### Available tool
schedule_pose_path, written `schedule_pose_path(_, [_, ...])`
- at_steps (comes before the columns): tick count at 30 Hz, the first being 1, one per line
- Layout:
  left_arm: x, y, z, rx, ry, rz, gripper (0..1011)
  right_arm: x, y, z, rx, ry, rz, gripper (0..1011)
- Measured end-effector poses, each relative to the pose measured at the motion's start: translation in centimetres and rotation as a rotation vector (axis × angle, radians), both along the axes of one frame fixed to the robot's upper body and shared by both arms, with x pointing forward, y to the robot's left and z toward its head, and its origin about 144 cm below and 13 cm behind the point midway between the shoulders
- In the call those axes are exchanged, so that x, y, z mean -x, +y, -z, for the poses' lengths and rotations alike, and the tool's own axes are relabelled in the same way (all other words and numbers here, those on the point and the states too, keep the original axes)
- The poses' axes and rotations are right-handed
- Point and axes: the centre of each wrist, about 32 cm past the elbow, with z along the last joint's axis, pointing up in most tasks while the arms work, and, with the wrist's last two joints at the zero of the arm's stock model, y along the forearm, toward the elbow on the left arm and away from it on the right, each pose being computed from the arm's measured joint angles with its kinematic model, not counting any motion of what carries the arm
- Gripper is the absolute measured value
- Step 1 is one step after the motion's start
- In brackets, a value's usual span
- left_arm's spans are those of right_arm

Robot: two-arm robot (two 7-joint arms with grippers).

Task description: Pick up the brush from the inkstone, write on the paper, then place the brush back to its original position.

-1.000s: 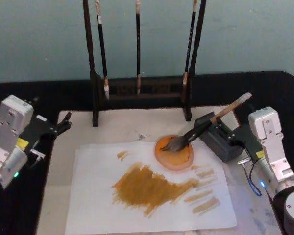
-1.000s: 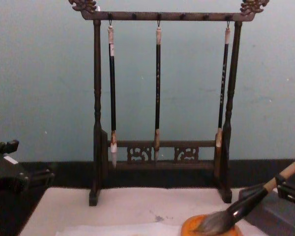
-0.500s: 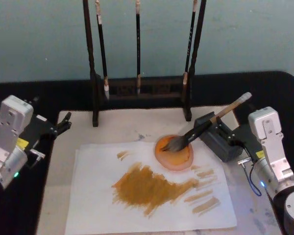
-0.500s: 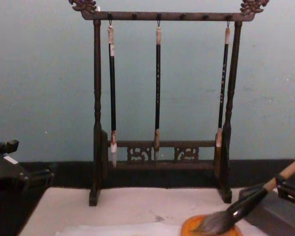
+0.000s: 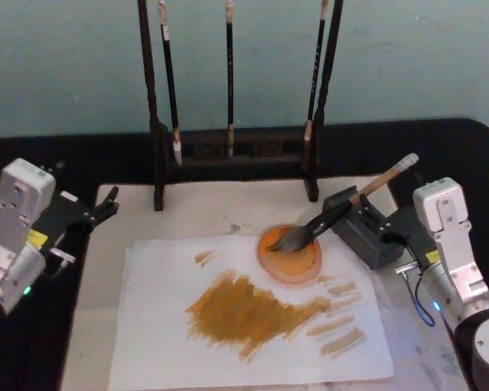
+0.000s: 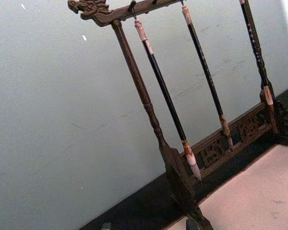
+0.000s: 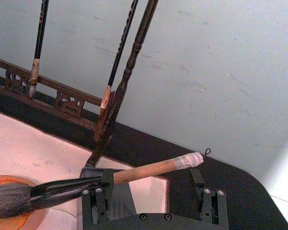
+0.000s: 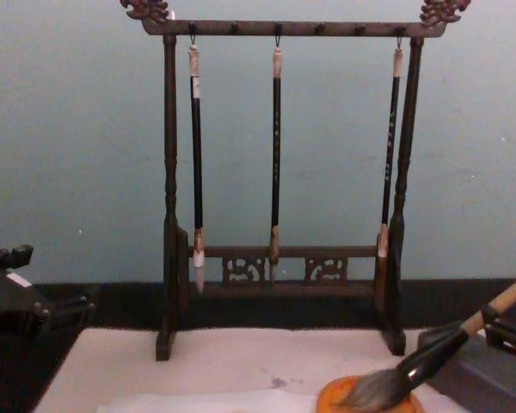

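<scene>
Brush [image 5: 340, 208] lies with its bristles on the orange inkstone [image 5: 290, 254] and its handle on the dark block [image 5: 360, 226]. Right end effector [image 7: 153, 187] is released around the handle, left end effector [image 5: 106, 205] is released, near the paper [image 5: 155, 342]

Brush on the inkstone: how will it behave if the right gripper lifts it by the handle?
The brush has a thick wooden handle, so it is probably stiff. Its bushy head rests in the orange dish and will likely flex and drip. The round handle leans on the dark block and may roll if nudged by the right gripper.
</scene>
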Motion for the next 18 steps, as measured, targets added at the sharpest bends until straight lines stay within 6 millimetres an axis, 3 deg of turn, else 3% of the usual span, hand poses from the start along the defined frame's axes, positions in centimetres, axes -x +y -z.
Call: schedule_pose_path(18, [0.00, 0.00, 0.00, 0.000, 0.000, 0.000, 1009, 0.00, 0.00, 0.00, 0.000, 0.000, 0.000, 1000])
